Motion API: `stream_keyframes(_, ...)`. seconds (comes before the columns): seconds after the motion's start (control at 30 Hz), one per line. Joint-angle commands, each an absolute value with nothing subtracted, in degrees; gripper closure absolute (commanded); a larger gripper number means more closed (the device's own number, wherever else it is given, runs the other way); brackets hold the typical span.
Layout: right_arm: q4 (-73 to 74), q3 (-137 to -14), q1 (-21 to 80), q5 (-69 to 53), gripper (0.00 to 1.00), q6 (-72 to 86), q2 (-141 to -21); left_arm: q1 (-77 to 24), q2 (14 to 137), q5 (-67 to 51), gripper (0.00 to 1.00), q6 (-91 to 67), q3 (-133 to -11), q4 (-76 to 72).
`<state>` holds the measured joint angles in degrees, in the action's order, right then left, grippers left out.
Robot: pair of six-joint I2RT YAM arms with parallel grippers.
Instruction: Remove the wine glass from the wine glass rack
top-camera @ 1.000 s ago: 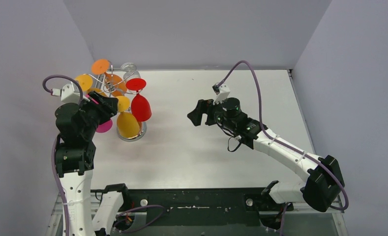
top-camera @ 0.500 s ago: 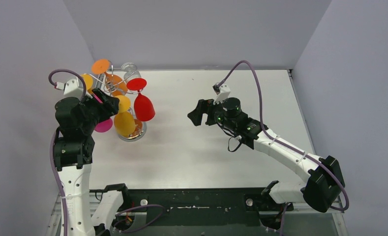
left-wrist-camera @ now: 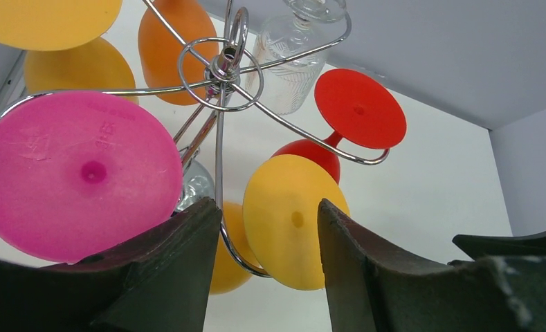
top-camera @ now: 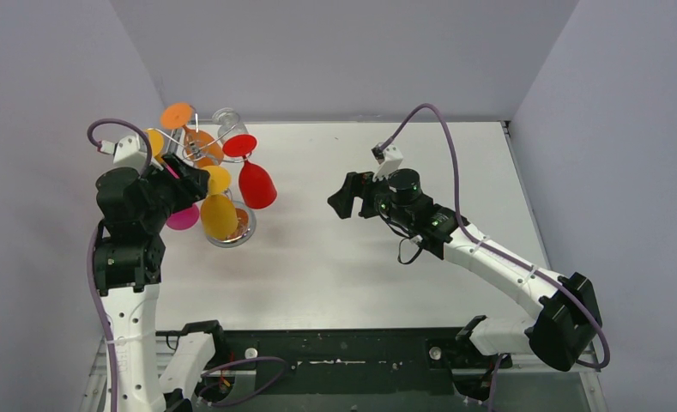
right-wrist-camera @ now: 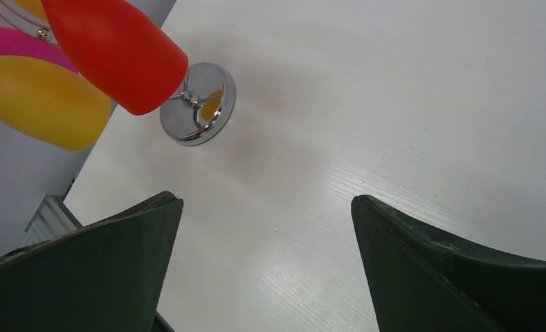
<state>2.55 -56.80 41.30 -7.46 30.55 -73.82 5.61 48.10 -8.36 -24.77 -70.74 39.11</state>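
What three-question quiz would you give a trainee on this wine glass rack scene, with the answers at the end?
1. True or false: the right gripper stands open above the table, touching nothing on the wine glass rack.
2. In the left wrist view, whose foot shows in the gap between the left gripper's fingers? A a blue glass; B the yellow wine glass; C a green glass.
3. Fill in: every glass hanging on the rack is coloured except one, which is ____.
Key: 1 true; 2 B; 3 clear, the clear wine glass at the rack's far side.
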Motion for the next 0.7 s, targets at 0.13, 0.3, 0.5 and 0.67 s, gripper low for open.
stream_keyframes(0.13, 1.27, -59.57, 41.22, -7.26, 0.00, 30.57, -73.84, 5.36, 48.51, -7.47, 0.47, -23.16, -75.97, 39.71)
stream_keyframes(0.3, 1.92, -59.44, 41.13, -6.80, 0.00, 30.42, -74.09, 5.36, 48.19, -7.01, 0.46, -21.82, -76.12, 40.43)
stream_keyframes(0.5, 2.22, -59.30, 41.16, -6.16, 0.00, 30.47, -73.75, 5.36, 49.28, -12.55, 0.49, -21.14, -74.91, 39.21)
stream_keyframes(0.67, 2.44, -59.24, 41.17, -6.54, 0.00, 30.78, -73.92, 5.36, 49.88, -11.86, 0.53, -20.99, -74.80, 39.96)
